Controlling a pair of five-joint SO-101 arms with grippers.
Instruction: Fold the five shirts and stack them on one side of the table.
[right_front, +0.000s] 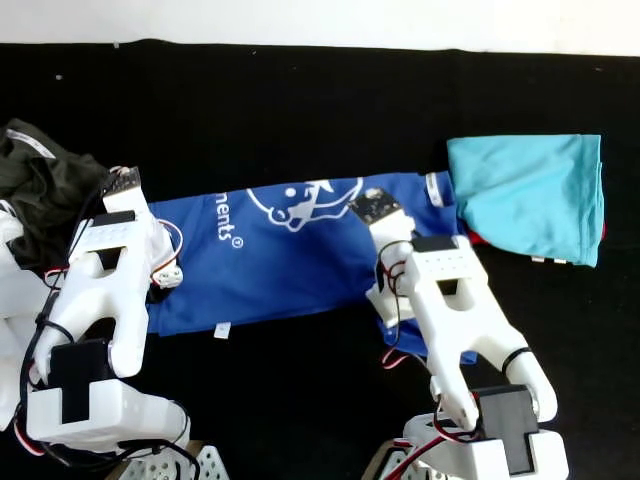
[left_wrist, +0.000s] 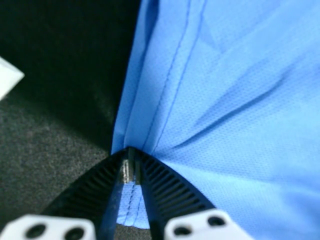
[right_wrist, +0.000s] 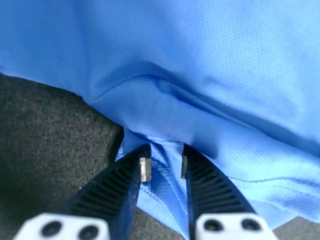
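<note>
The royal-blue knit shirt with white chest print (right_front: 290, 260) lay stretched lengthwise across the middle of the black cloth-covered counter (right_front: 300, 100). Its collar end just met a folded turquoise shirt (right_front: 530, 195) at the counter's right side. The cloth lay mostly flat, with shallow creases running toward each grip point.

The left arm's (right_front: 100, 290) jaws were closed almost fully on the stitched hem at the shirt's left end. The right arm's (right_front: 450, 290) jaws stood a narrow gap apart, straddling the shirt's near edge towards the collar end. Cloth lay between them, with no firm clamp evident.

Judged step: securing two grip points on the blue shirt before a fold. Two shirts appeared folded already. A crumpled dark olive garment (right_front: 40, 190) waited at the far left.

The next move probably called for:
1. Closing the right jaws on the edge.
2. Lifting both ends evenly, so the cloth did not slip or bunch.
</note>
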